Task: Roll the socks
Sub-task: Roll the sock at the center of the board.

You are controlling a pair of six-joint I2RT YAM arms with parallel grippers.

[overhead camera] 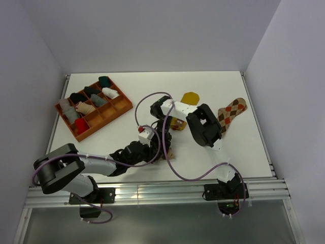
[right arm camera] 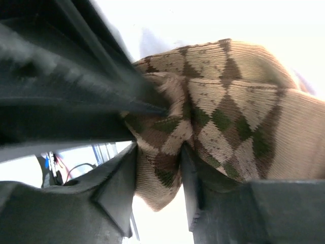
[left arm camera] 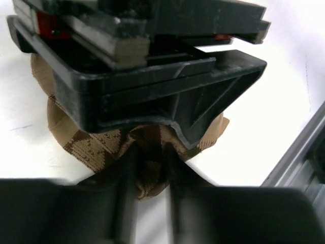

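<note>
Both grippers are at the same brown-and-cream argyle sock, bunched up at the table's middle front. My left gripper is shut on a fold of the sock; the right gripper's black body sits right above it. My right gripper is opening around a fold of the sock. In the top view the left gripper and right gripper meet over it and hide most of it. The mustard yellow sock lies behind the right arm. The orange-brown-cream argyle sock lies flat at the right.
An orange compartment tray with several small dark, white, grey and red bundles stands at the back left. A purple cable loops across the table's front. The metal rail runs along the near edge.
</note>
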